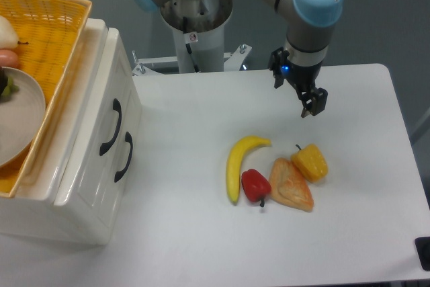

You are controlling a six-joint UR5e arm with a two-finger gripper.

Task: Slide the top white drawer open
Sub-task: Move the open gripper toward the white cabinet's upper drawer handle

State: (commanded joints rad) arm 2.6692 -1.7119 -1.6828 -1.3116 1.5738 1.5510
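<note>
From my station I saw the gripper (pixel 308 102) hanging above the bare white table (pixel 201 240), holding nothing; its dark fingers were spread apart. The top white drawer (pixel 107 122) sat at the left in a glossy, boxy cabinet (pixel 80 213), its curved black handle (pixel 111 128) just above the lower drawer's matching handle (pixel 124 157). A woven yellow basket (pixel 64 31) rested on the cabinet with a pale plate (pixel 20 122) inside. Close together, near the table's middle, lay a smooth banana (pixel 236 166), a red pepper (pixel 255 185), a yellow pepper (pixel 310 162) and a crusty pastry wedge (pixel 291 185).
</note>
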